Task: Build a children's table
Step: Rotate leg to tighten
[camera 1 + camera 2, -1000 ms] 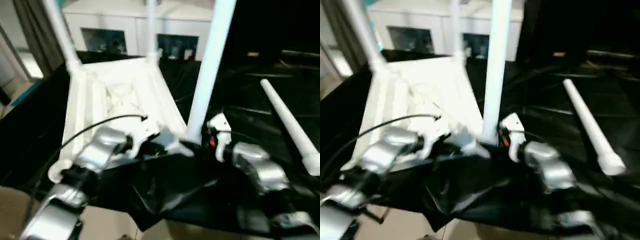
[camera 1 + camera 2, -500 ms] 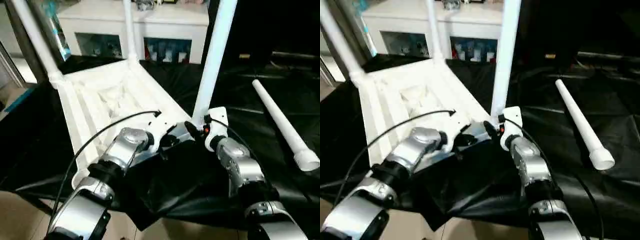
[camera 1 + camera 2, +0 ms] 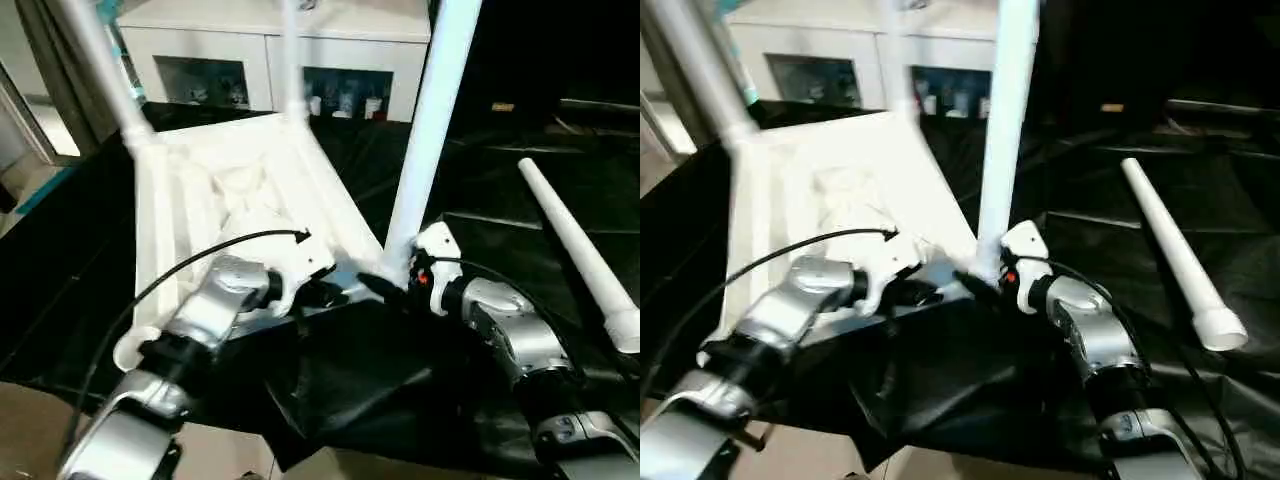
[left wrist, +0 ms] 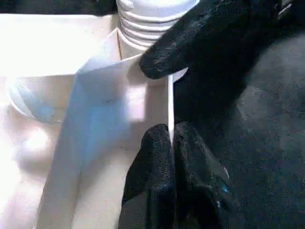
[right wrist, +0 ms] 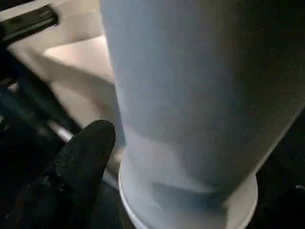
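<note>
The white children's table (image 3: 230, 190) lies upside down on black cloth, ribbed underside up. Three tube legs stand in its corner sockets: two at the back (image 3: 100, 60) (image 3: 293, 50) and one at the near right (image 3: 430, 130). A fourth leg (image 3: 575, 250) lies loose on the cloth to the right. My left gripper (image 4: 170, 131) is shut on the thin rim of the table top, just beside the near-right socket. My right gripper (image 3: 385, 285) is open at the base of the near-right leg, with one finger (image 5: 81, 162) beside the leg; the other finger is hidden behind it.
A white glass-door cabinet (image 3: 230, 60) stands behind the table. The black cloth (image 3: 360, 390) hangs in folds over the front edge between my forearms. Bare floor (image 3: 30, 430) shows at the lower left. A cable (image 3: 200, 255) loops over my left forearm.
The head view has barely shifted, but the table and grippers have moved a little. Both grippers stay at the near-right corner. My right gripper's jaws have widened at the leg's base.
</note>
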